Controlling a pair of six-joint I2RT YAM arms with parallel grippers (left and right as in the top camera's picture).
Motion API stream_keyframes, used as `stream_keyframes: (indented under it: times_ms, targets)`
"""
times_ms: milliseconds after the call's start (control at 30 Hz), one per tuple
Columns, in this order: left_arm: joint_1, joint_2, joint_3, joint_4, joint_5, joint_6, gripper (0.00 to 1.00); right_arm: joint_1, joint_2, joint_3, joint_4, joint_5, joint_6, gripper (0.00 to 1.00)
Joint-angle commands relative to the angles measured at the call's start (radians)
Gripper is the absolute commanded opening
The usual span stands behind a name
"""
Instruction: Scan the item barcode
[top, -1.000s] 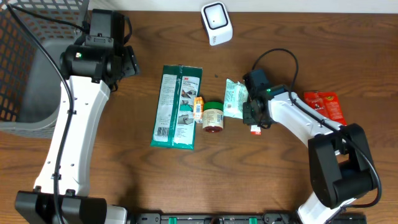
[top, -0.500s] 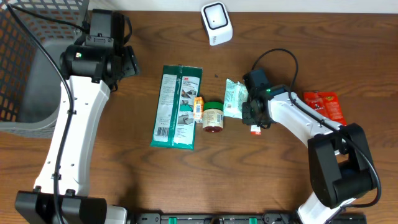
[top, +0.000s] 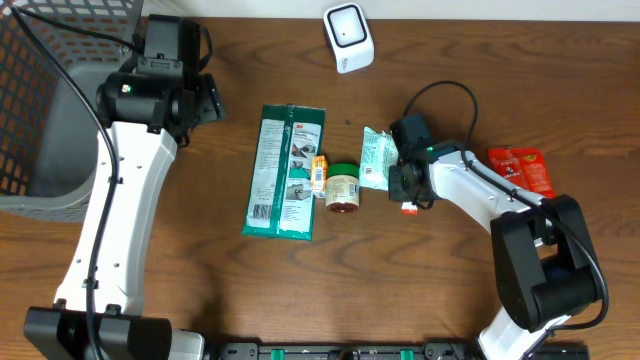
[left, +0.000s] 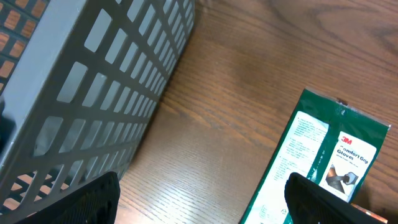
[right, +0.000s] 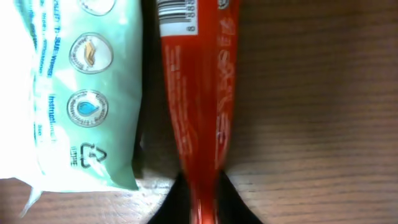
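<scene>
The red sachet (right: 199, 93) is pinched at its near end between the two dark fingertips of the right gripper (right: 202, 202), whose jaws are pressed together on it. The sachet runs straight out from the tips, and its one printed barcode (right: 176, 14) sits at the far end. Whether it rests on the wooden table (top: 400, 290) or is just off it cannot be told. Just beside the sachet, on the left in this gripper's wrist view, lies one mint-green wipes pack (right: 74, 93), edge to edge with it. From overhead, beyond the wipes pack on the side away from this gripper, stand one green-lidded jar (top: 343, 189) and one small orange item (top: 319, 174). Next to those lies one green 3M Comfort Grip Gloves pack (top: 285, 172). A second red packet (top: 521, 170) lies behind the right gripper, alongside its arm, so there are two red packets in all. The single white barcode scanner (top: 349, 38) stands well apart from the gripper, toward the table's far edge. The left gripper (left: 202, 202) has its fingers spread wide around nothing. It hangs over bare wood, with the one grey mesh basket (left: 93, 93) on one side of its fingers and the gloves pack on the other.
</scene>
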Motion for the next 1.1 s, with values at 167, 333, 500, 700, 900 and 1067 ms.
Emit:
stream_keyframes:
  times_ms: [167, 333, 500, 700, 900, 1067]
  targets:
    - [0.003, 0.002, 0.001, -0.003, -0.013, -0.01, 0.85, -0.053, -0.048, 0.008, -0.068, -0.018, -0.017, 0.01]
    - [0.003, 0.002, 0.001, -0.002, -0.013, -0.01, 0.85, -0.149, -0.146, 0.008, -0.081, -0.264, -0.148, 0.01]
    - [0.003, 0.002, 0.001, -0.003, -0.013, -0.01, 0.85, -0.284, -0.163, 0.005, -0.106, -0.565, -0.301, 0.01]
    - [0.003, 0.002, 0.001, -0.002, -0.013, -0.01, 0.85, -0.398, -0.154, -0.04, -0.103, -1.057, -0.605, 0.01]
    - [0.003, 0.002, 0.001, -0.003, -0.013, -0.01, 0.85, -0.423, -0.154, -0.067, -0.094, -1.251, -0.679, 0.01]
    - [0.003, 0.002, 0.001, -0.003, -0.013, -0.01, 0.85, -0.422, -0.154, -0.068, -0.084, -1.26, -0.679, 0.01]
